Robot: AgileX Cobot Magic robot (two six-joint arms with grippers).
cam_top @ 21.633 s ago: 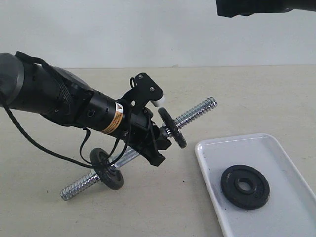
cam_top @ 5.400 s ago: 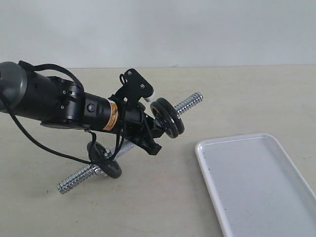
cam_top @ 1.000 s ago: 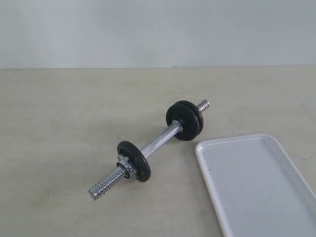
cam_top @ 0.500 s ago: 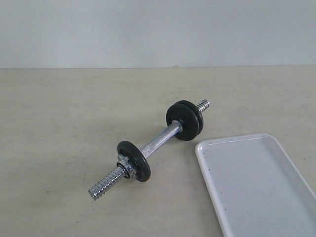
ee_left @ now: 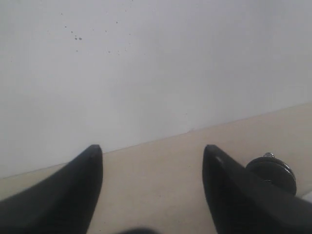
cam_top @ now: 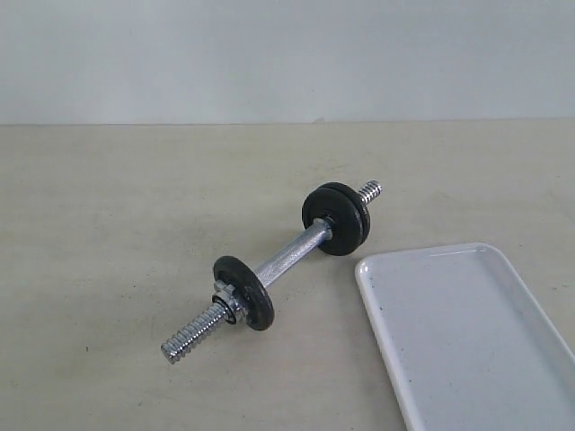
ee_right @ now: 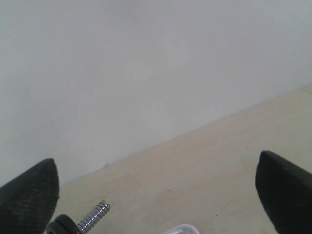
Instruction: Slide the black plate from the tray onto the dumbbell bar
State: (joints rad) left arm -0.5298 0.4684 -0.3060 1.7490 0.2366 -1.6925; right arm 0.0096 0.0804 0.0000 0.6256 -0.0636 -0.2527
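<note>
Tray sits nearest on the bench, with nothing in it. Just beyond lies the dumbbell bar, carrying a single disc and a nut at its near end and two discs pressed together at the far end. The outer one looks to be the black plate, so the task seems finished. Neither arm shows in the exterior view. Left claw and right claw both hang spread, holding nothing.

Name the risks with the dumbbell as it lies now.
1. No nut shows outside the black plate at the far threaded end, so it may slide off if the dumbbell bar is tilted.
2. The bar rests on round discs and might roll against the tray beside it.
</note>
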